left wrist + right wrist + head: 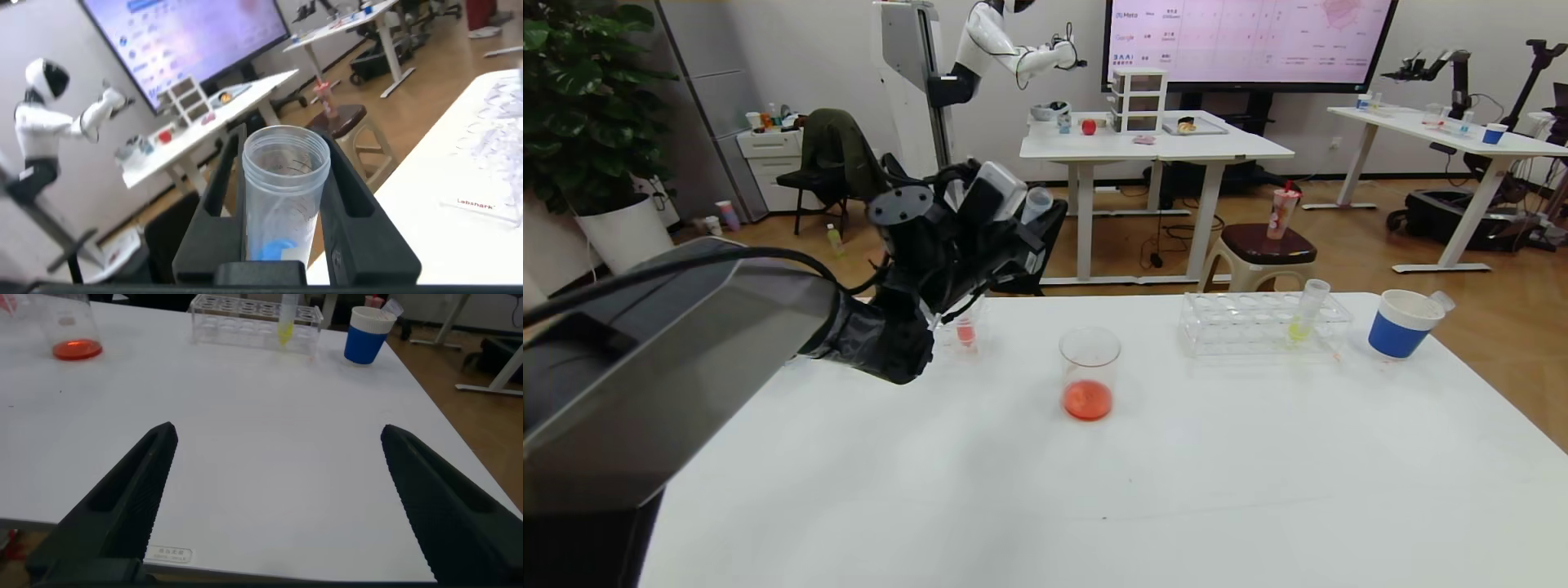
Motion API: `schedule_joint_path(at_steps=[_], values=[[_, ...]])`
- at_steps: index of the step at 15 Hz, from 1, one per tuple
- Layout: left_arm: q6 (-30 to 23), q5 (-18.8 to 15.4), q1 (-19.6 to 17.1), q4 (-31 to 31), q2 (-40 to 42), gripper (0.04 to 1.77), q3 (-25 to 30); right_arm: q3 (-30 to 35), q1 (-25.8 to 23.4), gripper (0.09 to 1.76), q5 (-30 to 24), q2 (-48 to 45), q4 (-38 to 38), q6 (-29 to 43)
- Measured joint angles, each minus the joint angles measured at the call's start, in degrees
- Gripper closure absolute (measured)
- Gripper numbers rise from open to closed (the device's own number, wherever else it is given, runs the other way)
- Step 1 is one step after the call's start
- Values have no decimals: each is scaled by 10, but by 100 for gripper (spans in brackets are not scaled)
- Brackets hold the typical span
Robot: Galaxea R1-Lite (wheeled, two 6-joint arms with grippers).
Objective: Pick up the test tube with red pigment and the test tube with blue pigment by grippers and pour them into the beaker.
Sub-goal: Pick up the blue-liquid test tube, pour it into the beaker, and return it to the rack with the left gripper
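Left gripper (286, 216) clamps the test tube with blue pigment (282, 204).

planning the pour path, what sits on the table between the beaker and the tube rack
Nothing: in the head view the white table is bare between the beaker and the tube rack.

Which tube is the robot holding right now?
The test tube with blue pigment, pinched between the left gripper fingers. The yellow-green tube sits in the clear rack; a salmon-red tube stands alone.
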State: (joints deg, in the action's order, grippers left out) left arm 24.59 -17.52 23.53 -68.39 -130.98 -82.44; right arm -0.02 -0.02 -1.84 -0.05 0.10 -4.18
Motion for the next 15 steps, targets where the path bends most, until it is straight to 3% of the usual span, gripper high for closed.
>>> schedule_joint_path(at_steps=[3, 9, 12, 15], values=[[85, -68, 3, -26, -35, 128, -7, 0, 0, 11, 0, 0, 0, 0], [298, -256, -17, -25, -86, 128, -43, 0, 0, 11, 0, 0, 0, 0], [361, -308, -22, -24, -113, 128, -78, 0, 0, 11, 0, 0, 0, 0], [418, -334, -24, -21, -133, 128, -103, 0, 0, 11, 0, 0, 0, 0]])
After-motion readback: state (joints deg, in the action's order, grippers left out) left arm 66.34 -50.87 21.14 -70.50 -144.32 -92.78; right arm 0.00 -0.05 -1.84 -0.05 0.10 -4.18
